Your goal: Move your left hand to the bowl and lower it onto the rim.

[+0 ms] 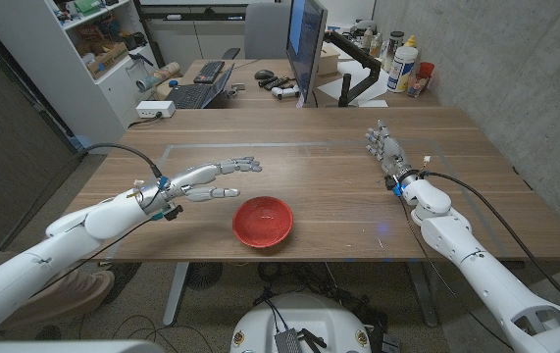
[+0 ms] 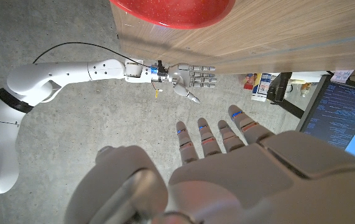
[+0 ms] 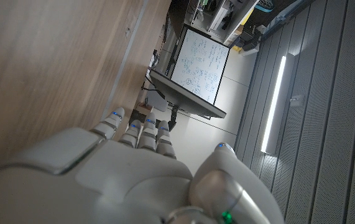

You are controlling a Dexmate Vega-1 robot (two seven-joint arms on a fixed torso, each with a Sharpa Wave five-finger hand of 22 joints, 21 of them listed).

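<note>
The red bowl (image 1: 263, 221) sits near the table's (image 1: 338, 147) front edge, about midway across. The left hand (image 1: 211, 179) hovers just beside it, toward the robot's left — fingers spread, holding nothing, not touching the rim. The right hand (image 1: 385, 147) waits well apart, fingers extended and empty.

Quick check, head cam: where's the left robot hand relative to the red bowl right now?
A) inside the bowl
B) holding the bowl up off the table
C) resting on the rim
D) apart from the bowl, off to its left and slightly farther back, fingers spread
D: the left robot hand is open with bare table between it and the red bowl, which sits untouched on the table.
</note>
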